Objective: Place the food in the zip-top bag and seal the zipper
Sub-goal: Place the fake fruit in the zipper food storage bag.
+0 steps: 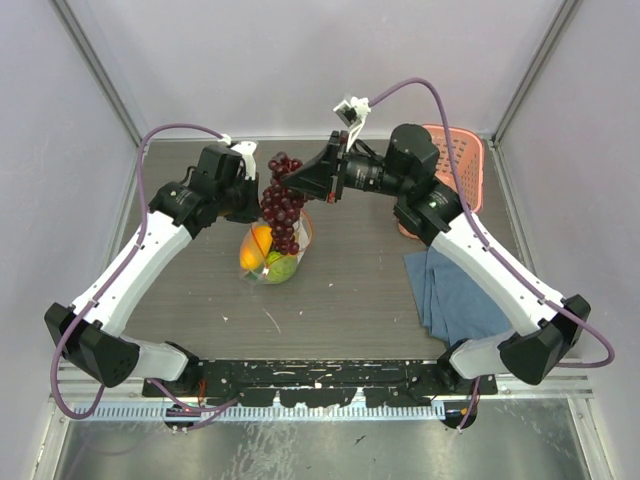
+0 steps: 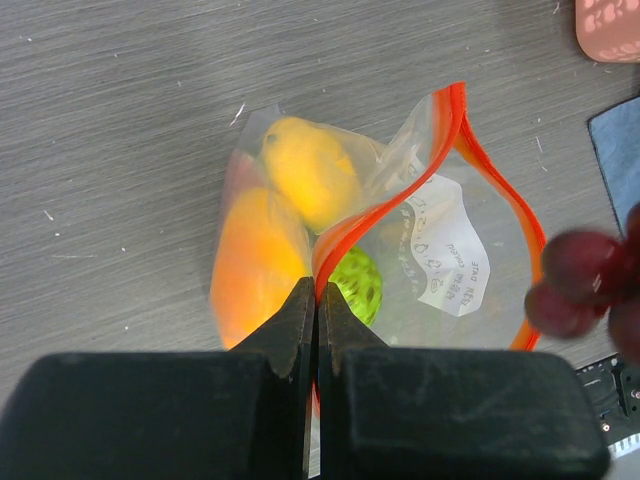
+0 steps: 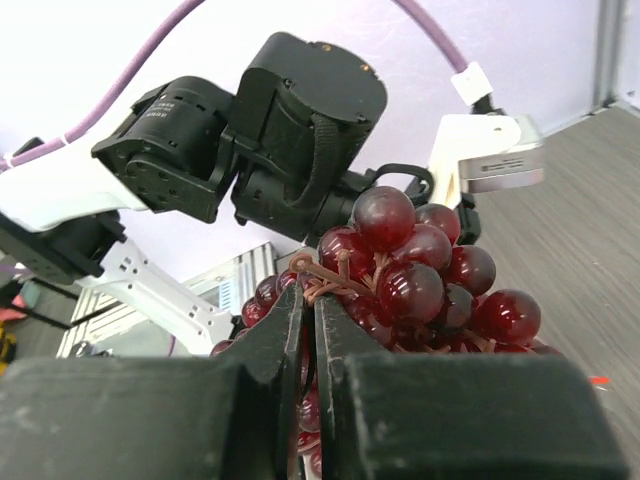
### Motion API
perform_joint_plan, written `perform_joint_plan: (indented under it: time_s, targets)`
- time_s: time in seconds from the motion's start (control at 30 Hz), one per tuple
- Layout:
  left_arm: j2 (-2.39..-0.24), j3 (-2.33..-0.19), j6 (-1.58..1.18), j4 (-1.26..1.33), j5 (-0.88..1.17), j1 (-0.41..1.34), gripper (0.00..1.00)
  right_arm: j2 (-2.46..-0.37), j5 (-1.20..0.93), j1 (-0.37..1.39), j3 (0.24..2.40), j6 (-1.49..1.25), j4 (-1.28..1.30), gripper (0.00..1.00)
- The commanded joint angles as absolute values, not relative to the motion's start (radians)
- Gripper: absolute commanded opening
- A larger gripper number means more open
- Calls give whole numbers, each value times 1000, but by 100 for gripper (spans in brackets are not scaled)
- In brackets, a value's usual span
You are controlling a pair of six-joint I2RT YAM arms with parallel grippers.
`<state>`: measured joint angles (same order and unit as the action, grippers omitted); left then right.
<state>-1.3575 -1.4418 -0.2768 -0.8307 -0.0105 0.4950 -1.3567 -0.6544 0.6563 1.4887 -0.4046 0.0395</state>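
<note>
The clear zip-top bag (image 1: 272,258) stands on the table with its mouth open. Its red-orange zipper (image 2: 385,200) curves round the mouth. Inside lie an orange-yellow fruit (image 2: 255,265) and a green round fruit (image 2: 358,283). My left gripper (image 2: 317,292) is shut on the bag's zipper edge and holds it up; it also shows in the top view (image 1: 252,208). My right gripper (image 3: 308,297) is shut on the stem of the dark purple grape bunch (image 3: 420,270). The bunch (image 1: 282,208) hangs above the bag's mouth, and a few grapes (image 2: 575,280) show at the left wrist view's right edge.
A pink basket (image 1: 462,165) stands at the back right, behind the right arm. A folded blue cloth (image 1: 460,295) lies on the right side of the table. Grey walls close in the table on the left, back and right.
</note>
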Motion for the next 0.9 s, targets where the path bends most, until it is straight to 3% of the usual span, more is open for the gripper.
perform_joint_plan:
  time_s: [0.0, 0.3, 0.87]
  targets:
    - [-1346, -1477, -284, -792, 6, 489, 0, -1390, -746, 668, 1459, -517, -176, 1]
    - [-1339, -1474, -284, -786, 21, 486, 0, -1475, -764, 669, 1370, -573, -283, 1]
    - [-1348, -1476, -274, -785, 63, 486, 0, -1502, -632, 630, 1394, -683, -347, 1]
